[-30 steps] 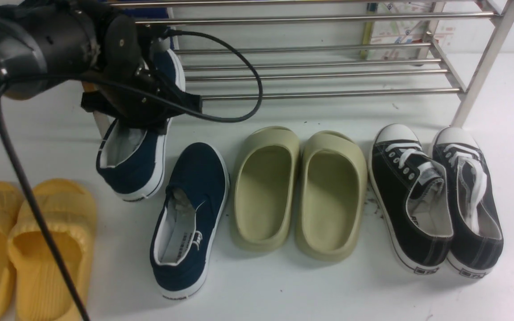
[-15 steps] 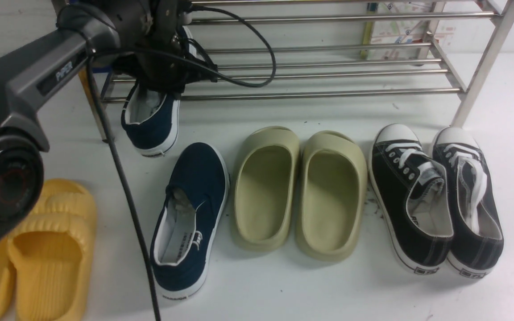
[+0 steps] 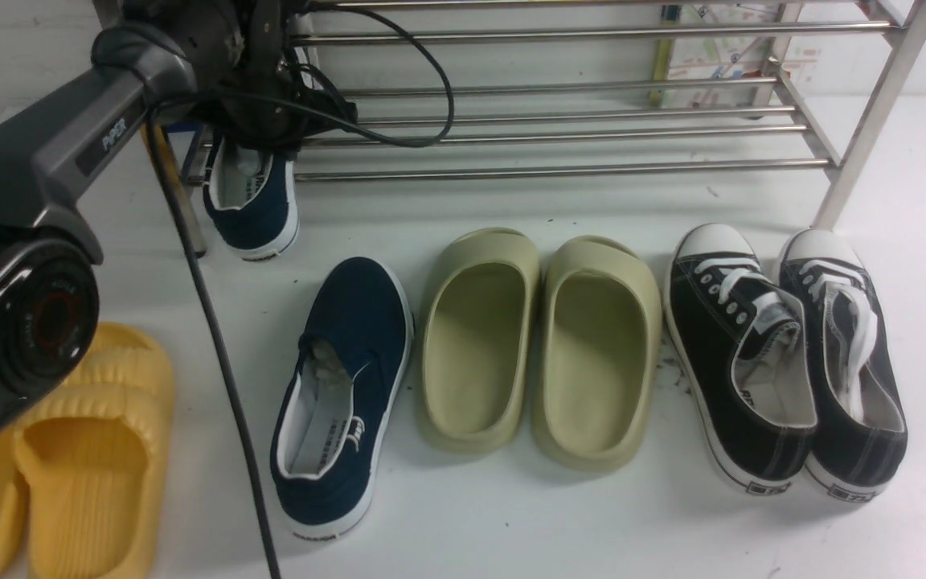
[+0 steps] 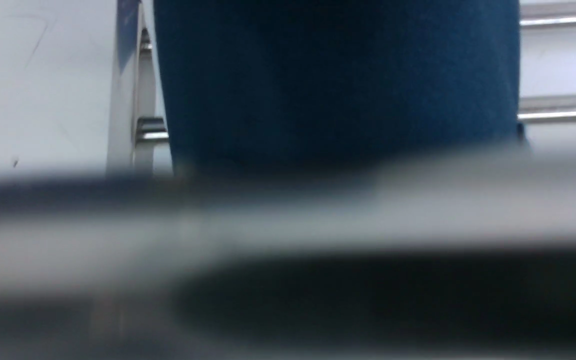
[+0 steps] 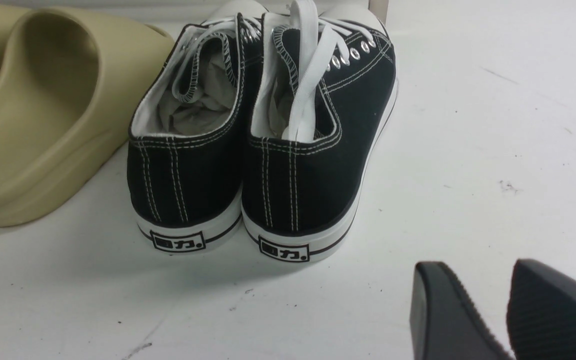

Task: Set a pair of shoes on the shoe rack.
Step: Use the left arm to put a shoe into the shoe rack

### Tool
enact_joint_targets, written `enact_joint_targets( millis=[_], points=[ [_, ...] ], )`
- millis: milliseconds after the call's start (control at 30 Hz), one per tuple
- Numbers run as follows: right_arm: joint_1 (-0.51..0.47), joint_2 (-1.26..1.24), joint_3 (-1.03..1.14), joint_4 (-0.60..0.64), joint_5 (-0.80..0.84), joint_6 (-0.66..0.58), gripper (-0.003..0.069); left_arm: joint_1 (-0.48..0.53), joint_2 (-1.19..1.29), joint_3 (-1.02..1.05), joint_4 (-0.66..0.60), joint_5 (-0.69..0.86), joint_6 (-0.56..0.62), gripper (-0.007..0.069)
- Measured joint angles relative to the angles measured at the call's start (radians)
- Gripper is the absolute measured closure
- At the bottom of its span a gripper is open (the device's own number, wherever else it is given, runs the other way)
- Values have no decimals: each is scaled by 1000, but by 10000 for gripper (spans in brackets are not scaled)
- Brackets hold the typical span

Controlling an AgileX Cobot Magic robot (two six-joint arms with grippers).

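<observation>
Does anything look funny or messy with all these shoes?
Yes. One navy shoe is up at the shoe rack's left end, gripped by the left claw, heel sticking out, while its mate lies slanted on the floor. Dark crumbs dirty the floor beside the black sneakers.

Scuffed white floor (image 3: 511,523), pale wall (image 3: 511,60), perhaps a poster (image 3: 720,60)

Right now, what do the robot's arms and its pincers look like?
The left arm is a dark grey link with white PIPER lettering, a round black joint cap with a reddish ring, and black cables trailing off it. The right gripper has two flat, black, ribbed fingers.
</observation>
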Motion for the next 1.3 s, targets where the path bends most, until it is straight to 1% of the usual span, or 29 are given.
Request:
enact_joint_targets(
  millis=[167, 233, 300, 333, 433, 533, 633, 667, 700, 733, 767, 867, 900, 933, 1000, 1100, 1200, 1267, 1300],
  points=[
    [0, 0, 0, 0, 0, 0, 420, 0, 5, -2, 0, -16, 0, 609],
    [0, 0, 0, 0, 0, 0, 420, 0, 5, -2, 3, -17, 0, 596],
    [0, 0, 0, 0, 0, 0, 420, 0, 5, -2, 10, -23, 0, 559],
    [0, 0, 0, 0, 0, 0, 420, 0, 5, -2, 11, -27, 0, 555],
    [0, 0, 0, 0, 0, 0, 420, -1, 4, -4, 16, -62, -1, 438],
    [0, 0, 0, 0, 0, 0, 420, -1, 2, -5, 22, -55, -8, 301],
    [0, 0, 0, 1, 0, 0, 420, -1, -3, -5, 23, -29, -9, 217],
    [0, 0, 0, 1, 0, 0, 420, -1, -4, -5, 23, -22, -10, 212],
    [0, 0, 0, 1, 0, 0, 420, -1, -16, -5, 20, 6, -11, 177],
    [0, 0, 0, 1, 0, 0, 420, -1, -17, -5, 20, 11, -11, 177],
    [0, 0, 0, 1, 0, 0, 420, -1, -36, -5, 15, 48, -12, 160],
    [0, 0, 0, 1, 0, 0, 420, -1, -86, -5, 0, 148, -12, 152],
    [0, 0, 0, 1, 0, 0, 420, -1, -89, -5, -1, 148, -12, 151],
    [0, 0, 0, 1, 0, 0, 420, -1, -120, -5, -11, 209, -8, 151],
    [0, 0, 0, 1, 0, 0, 420, -1, -162, -5, -28, 266, 1, 152],
    [0, 0, 0, 1, 0, 0, 420, -1, -261, 25, -57, 313, 4, 171],
    [0, 0, 0, 1, 0, 0, 420, -1, -371, 132, -66, 306, -7, 228],
    [0, 0, 0, 1, 0, 0, 420, -1, -444, 225, -78, 274, -15, 295],
    [0, 0, 0, 1, 0, 0, 420, -1, -487, 309, -90, 239, -17, 358]
  ],
)
